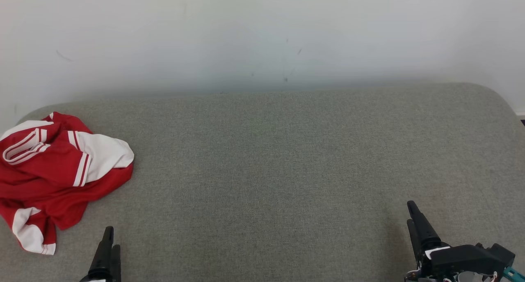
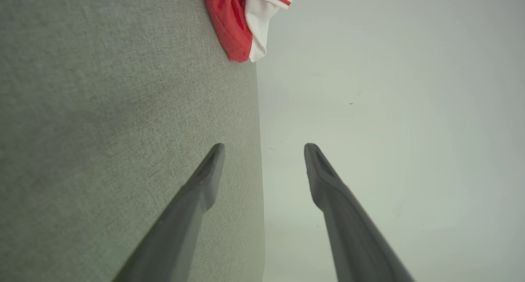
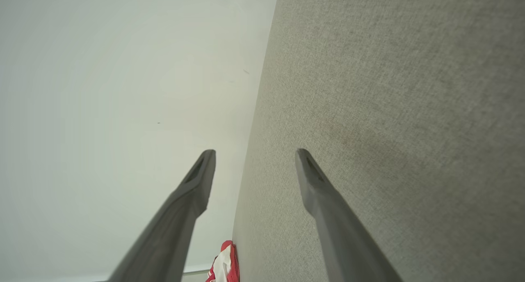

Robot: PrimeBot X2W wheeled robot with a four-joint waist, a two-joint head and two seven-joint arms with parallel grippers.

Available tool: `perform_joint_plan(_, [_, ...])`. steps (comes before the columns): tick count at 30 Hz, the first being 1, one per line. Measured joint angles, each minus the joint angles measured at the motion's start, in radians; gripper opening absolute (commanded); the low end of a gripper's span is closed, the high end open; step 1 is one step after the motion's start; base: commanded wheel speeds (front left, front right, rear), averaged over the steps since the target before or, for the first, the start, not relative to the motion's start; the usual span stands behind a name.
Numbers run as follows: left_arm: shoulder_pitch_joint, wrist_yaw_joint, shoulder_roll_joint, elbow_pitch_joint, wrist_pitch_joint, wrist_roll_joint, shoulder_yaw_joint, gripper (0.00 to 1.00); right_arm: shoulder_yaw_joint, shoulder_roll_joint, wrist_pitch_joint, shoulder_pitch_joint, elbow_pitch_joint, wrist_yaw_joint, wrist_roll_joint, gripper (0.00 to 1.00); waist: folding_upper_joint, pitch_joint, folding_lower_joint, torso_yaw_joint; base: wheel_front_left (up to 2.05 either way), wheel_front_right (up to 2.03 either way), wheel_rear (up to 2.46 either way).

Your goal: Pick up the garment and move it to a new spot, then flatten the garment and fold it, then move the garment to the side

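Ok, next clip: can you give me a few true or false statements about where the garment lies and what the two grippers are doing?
1. The garment, red and white, lies crumpled at the left end of the grey fabric surface. True.
2. The left gripper is shut on the garment. False: its fingers stand apart with nothing between them, and the cloth lies clear of them.
3. The right gripper is open and empty. True.
4. The garment is folded flat in the middle of the surface. False: it is bunched up, off to the left.
5. The garment lies nearer the left gripper than the right gripper. True.
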Motion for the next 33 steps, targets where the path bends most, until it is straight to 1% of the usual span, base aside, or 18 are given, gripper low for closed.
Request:
perform_joint_plan(4, [-0.003, 0.026, 0.004, -0.007, -0.017, 0.064, -0.009, 1.0, 0.029, -0.01, -0.02, -0.012, 0.0, -0.027, -0.08, 1.0, 0.0, 0.0, 0.0, 0.0, 0.0, 0.0, 0.0])
perform_joint_plan(6, [-0.003, 0.036, 0.007, -0.008, -0.025, 0.092, -0.016, 1.0, 0.046, -0.017, -0.026, -0.021, -0.003, -0.03, -0.119, 1.0, 0.0, 0.0, 0.0, 0.0, 0.0, 0.0, 0.0])
perform_joint_plan(9, [-0.007, 0.052, 0.018, -0.008, -0.035, 0.149, -0.036, 1.0, 0.074, -0.029, -0.038, -0.031, -0.001, -0.042, -0.176, 1.0, 0.0, 0.0, 0.0, 0.0, 0.0, 0.0, 0.0])
perform_joint_plan(17, [-0.024, 0.074, 0.041, -0.01, -0.063, 0.303, -0.083, 1.0, 0.141, -0.048, -0.066, -0.05, 0.012, -0.063, -0.318, 1.0, 0.0, -0.001, 0.0, 0.001, 0.0, 0.0, 0.0])
perform_joint_plan(23, [-0.032, 0.089, 0.051, -0.005, -0.086, 0.401, -0.107, 1.0, 0.166, -0.059, -0.088, -0.077, 0.024, -0.08, -0.403, 1.0, 0.0, -0.001, 0.0, 0.001, 0.0, 0.0, 0.0])
perform_joint_plan(33, [-0.042, 0.114, 0.054, 0.03, -0.123, 0.595, -0.09, 1.0, 0.197, -0.074, -0.124, -0.091, 0.045, -0.106, -0.543, 1.0, 0.0, -0.001, 0.0, 0.002, 0.0, 0.0, 0.0])
